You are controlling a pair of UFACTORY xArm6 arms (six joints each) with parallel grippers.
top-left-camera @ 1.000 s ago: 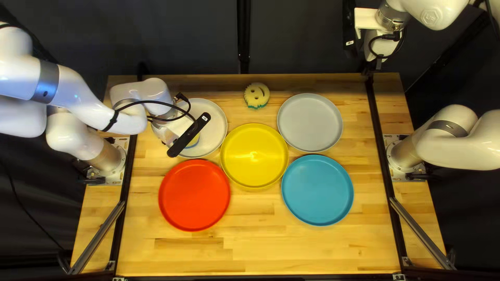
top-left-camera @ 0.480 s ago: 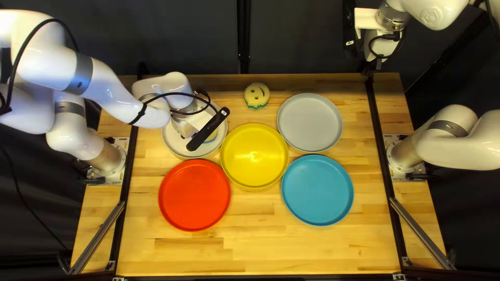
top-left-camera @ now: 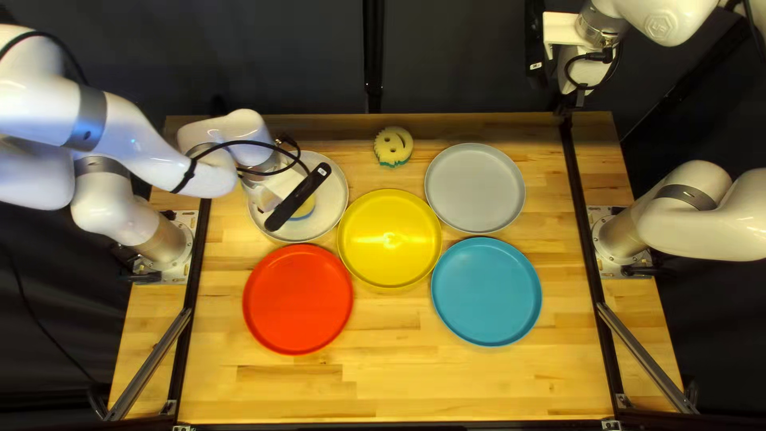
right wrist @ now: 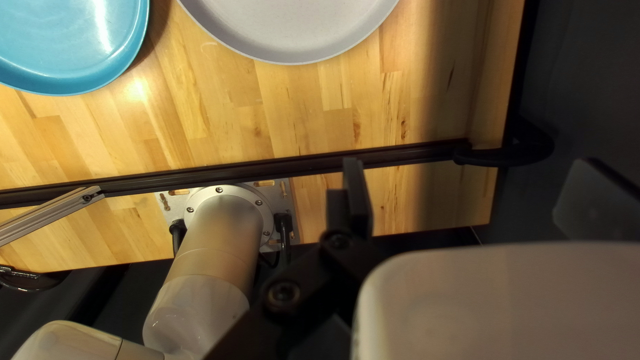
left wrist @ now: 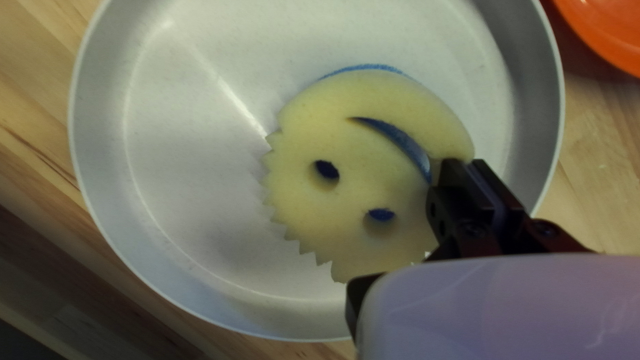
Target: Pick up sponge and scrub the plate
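Shifted left since the earlier frame: left gripper with round, toothed, pale-yellow foam sponge, within the far-left white round plate. Black curtain backs a striped pale-wood table. Other round rimmed plates: red, near left; yellow, centre; blue, near right; grey, far right. Pale-yellow smiling sponge, far centre. Left wrist view alone shows the held sponge's cut-out face, its rim pinched between closed fingers; right wrist view alone, the right gripper spread wide, holding nothing.
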